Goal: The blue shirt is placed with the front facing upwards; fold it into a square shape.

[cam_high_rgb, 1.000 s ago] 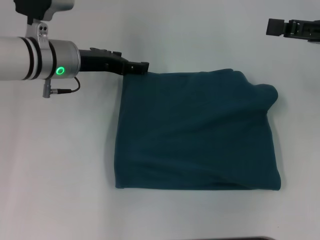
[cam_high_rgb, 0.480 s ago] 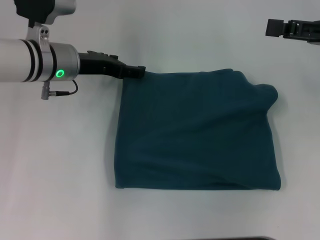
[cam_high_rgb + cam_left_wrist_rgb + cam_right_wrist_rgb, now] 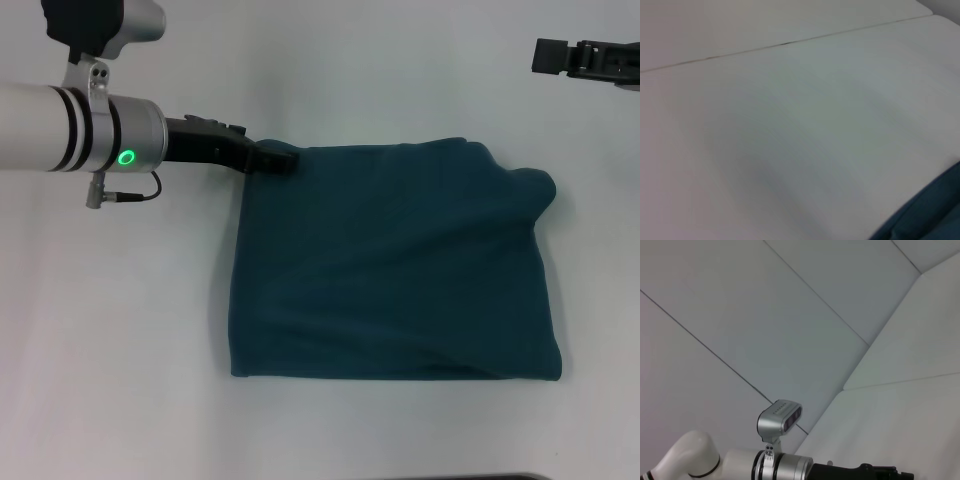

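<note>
The blue shirt point(image 3: 400, 265) lies folded into a rough rectangle on the white table point(image 3: 120, 330). Its lettering and collar are hidden. A bulge of cloth sticks out at its far right corner point(image 3: 535, 185). My left gripper point(image 3: 280, 159) is low at the shirt's far left corner, touching or just above the cloth edge. The left wrist view shows only a bit of the shirt point(image 3: 932, 215) and bare table. My right gripper point(image 3: 550, 55) is parked high at the far right, away from the shirt. The right wrist view shows the left arm point(image 3: 785, 465) from afar.
A seam between table panels point(image 3: 790, 43) runs across the far side. A dark edge point(image 3: 500, 477) shows at the table's near side. White table surface surrounds the shirt on all sides.
My left gripper drew back slightly to the left, then came down and right onto the shirt's far left corner. The shirt and right arm have not moved.
</note>
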Controlling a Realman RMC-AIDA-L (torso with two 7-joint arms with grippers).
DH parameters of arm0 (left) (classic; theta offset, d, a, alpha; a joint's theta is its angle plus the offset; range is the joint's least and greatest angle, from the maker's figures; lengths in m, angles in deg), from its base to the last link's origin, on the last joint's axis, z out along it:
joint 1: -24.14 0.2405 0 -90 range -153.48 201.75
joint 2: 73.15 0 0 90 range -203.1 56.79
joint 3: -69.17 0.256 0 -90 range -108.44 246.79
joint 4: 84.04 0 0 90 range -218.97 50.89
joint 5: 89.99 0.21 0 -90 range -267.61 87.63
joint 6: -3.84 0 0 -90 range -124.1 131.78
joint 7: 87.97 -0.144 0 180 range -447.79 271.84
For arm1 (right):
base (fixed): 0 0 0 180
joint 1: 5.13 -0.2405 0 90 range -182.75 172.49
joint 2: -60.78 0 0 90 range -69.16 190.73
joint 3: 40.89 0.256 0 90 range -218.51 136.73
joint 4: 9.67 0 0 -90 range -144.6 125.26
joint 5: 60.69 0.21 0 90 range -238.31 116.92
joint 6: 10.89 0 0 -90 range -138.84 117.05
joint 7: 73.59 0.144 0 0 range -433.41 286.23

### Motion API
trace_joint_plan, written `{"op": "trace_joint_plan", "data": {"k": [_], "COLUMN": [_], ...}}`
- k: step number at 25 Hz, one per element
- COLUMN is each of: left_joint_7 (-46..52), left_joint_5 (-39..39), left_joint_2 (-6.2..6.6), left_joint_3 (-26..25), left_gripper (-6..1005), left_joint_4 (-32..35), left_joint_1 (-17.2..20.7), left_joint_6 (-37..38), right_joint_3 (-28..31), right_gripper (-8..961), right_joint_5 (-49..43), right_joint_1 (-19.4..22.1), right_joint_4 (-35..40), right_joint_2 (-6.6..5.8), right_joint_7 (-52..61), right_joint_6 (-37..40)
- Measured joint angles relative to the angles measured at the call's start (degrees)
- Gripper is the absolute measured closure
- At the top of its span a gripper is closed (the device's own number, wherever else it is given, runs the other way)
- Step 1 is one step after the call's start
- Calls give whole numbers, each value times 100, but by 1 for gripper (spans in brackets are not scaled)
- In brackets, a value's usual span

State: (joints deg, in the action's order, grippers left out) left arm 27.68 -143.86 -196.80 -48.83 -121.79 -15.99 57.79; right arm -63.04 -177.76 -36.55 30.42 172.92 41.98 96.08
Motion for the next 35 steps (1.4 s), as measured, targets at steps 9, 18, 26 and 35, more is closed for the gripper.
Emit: {"op": "trace_joint_plan", "data": {"k": [9, 18, 26, 35], "left_joint_7": [35, 16, -14, 6], "left_joint_5": [65, 70, 71, 70], "left_joint_2": [-3, -1, -5, -16], "left_joint_3": [6, 6, 53, 127], "left_gripper": [47, 48, 48, 47], "left_joint_4": [-31, -85, -132, -378], "left_joint_1": [-27, -39, -41, -5], "left_joint_6": [62, 185, 317, 613], "right_joint_3": [9, 7, 1, -8], "right_gripper": [339, 338, 338, 338], "right_joint_5": [0, -1, -9, -26], "right_joint_1": [-5, -6, -20, -23], "right_joint_4": [-1, -1, -1, -1], "right_joint_2": [-8, -9, -18, -27], "right_joint_7": [0, 0, 0, -1], "right_joint_6": [-18, -71, -107, -154]}}
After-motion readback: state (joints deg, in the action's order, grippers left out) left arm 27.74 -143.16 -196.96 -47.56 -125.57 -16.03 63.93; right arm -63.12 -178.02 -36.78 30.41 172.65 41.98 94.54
